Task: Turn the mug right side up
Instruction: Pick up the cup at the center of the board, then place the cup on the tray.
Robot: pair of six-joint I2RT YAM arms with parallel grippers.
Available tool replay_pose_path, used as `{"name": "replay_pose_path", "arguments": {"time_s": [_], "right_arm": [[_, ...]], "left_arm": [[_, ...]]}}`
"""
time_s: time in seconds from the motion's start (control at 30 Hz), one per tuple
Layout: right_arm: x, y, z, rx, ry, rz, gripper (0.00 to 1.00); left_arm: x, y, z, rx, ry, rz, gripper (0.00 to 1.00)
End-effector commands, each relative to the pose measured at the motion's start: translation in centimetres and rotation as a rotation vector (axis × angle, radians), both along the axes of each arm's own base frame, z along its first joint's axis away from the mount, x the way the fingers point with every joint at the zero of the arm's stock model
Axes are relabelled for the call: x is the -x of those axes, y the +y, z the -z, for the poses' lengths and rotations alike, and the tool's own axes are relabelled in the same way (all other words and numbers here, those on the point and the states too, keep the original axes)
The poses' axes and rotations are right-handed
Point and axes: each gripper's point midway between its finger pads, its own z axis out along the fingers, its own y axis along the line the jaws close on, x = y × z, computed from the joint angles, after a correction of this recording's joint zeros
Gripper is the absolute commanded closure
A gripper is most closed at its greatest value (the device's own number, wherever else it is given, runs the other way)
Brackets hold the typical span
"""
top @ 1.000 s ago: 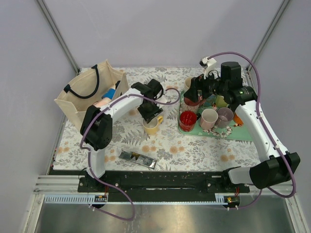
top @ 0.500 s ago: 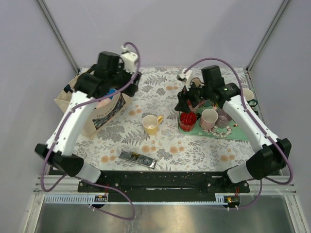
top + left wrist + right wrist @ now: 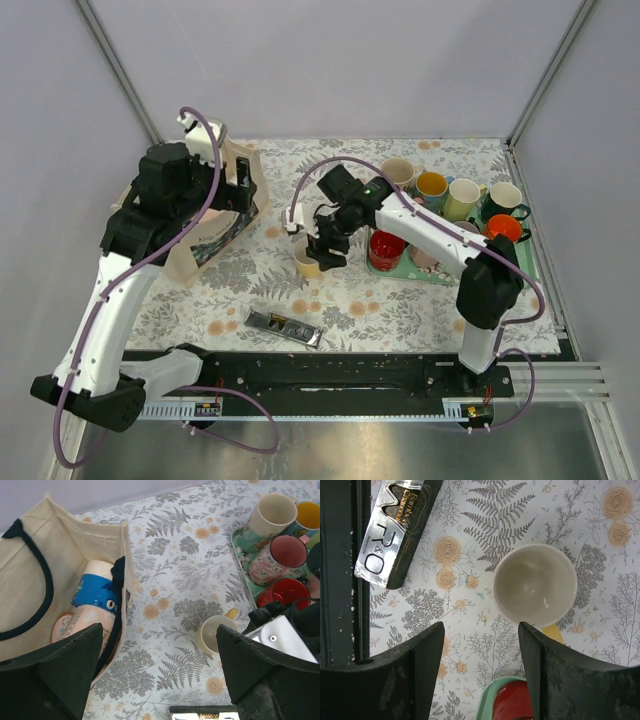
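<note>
From above, the yellow mug point(image 3: 308, 263) stands mouth up on the tablecloth point(image 3: 380, 300), just left of the green tray point(image 3: 440, 276). The right gripper point(image 3: 328, 248) hovers over it.

In the left wrist view, the left gripper point(image 3: 157, 645) gapes empty, with the mug left of the tray.

In the right wrist view, the right gripper is spread and holds nothing, with the mug beside the tray's rim.

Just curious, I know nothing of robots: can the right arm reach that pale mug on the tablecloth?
Probably yes: its open gripper hangs just above the mug, nothing between them.
</note>
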Motion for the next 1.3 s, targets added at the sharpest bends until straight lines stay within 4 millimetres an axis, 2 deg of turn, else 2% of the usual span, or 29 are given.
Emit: {"name": "replay_pose_path", "arguments": {"time_s": [0.0,0.17,0.33,0.37,0.47,0.57,0.6,0.8,0.9,1.03,1.17,1.27], "right_arm": [[-0.9,1.0,0.5,0.057,-0.11,-0.117,0.32],[-0.9,1.8,3.9,0.136,-0.123,-0.182,0.38],[-0.5,2.2,6.5,0.188,-0.123,-0.22,0.51],[-0.4,2.3,6.8,0.193,-0.131,-0.218,0.53],[-0.8,3.0,7.1,0.179,-0.175,-0.195,0.69],[-1.6,3.7,5.5,0.147,-0.207,-0.151,0.96],[-1.9,3.8,4.6,0.132,-0.224,-0.142,1.0],[-0.9,2.7,-3.4,0.007,-0.32,-0.111,1.0],[0.0,1.0,-7.9,-0.053,-0.319,-0.067,1.0],[0.8,-2.7,-11.8,-0.089,-0.342,0.009,1.0],[0.9,-9.4,-14.0,-0.076,-0.369,0.2,1.0],[1.6,-15.5,-13.2,0.01,-0.371,0.32,1.0]], "left_arm": [[0.8,2.3,-2.2,0.052,-0.109,-0.091,0.01],[1.6,3.6,-2.3,0.062,-0.124,-0.123,0.01],[1.6,3.9,-2.5,0.084,-0.118,-0.132,0.02],[1.6,3.4,-2.5,0.093,-0.113,-0.105,0.02],[1.3,3.2,-2.7,0.096,-0.11,-0.097,0.02],[1.0,3.1,-3.1,0.093,-0.114,-0.089,0.03],[0.9,3.1,-3.4,0.091,-0.118,-0.09,0.03],[-0.3,3.1,-4.3,0.066,-0.141,-0.089,0.03],[-1.2,2.8,-4.5,0.064,-0.147,-0.081,0.03],[-2.5,1.8,-4.7,0.082,-0.157,-0.053,0.04],[-3.6,0.1,-5.2,0.137,-0.157,0.006,0.07],[-4.2,-1.0,-5.6,0.168,-0.147,0.044,0.07]]}}
